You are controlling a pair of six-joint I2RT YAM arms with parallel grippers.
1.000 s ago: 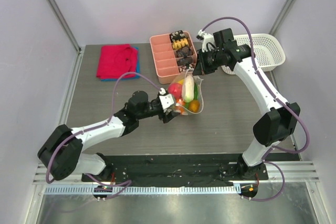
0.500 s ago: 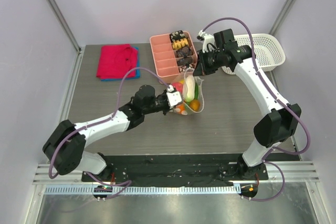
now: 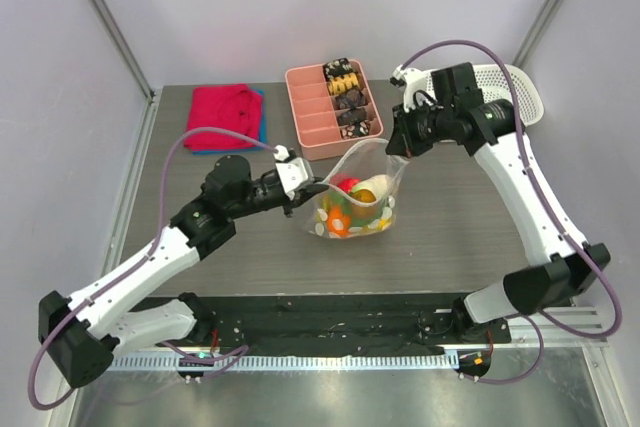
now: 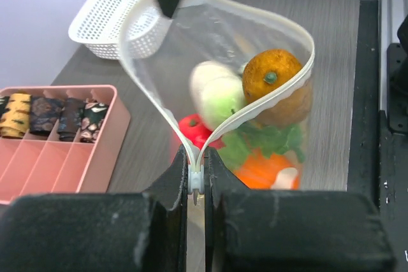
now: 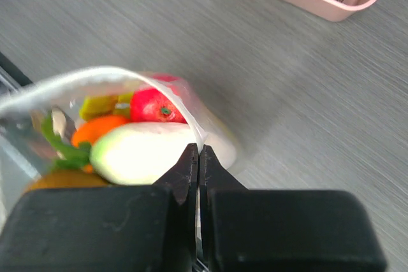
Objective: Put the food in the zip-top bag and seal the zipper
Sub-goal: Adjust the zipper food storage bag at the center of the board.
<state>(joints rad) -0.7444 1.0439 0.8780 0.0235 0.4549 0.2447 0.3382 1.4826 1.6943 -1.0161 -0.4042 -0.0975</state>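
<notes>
My left fingers (image 3: 305, 187) have just clamped shut on the near end of the zipper (image 4: 255, 102), and the right fingers (image 3: 397, 147) pinch the far end. The bag (image 3: 375, 179) is now stretched between them over mid-bench (image 3: 450, 242), mouth gaping, with the food (image 3: 350, 212) inside. Loading looks done; sealing remains.

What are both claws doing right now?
Left claw: shut on the zipper of the zip-top bag.
Right claw: shut on the bag's other end.
</notes>
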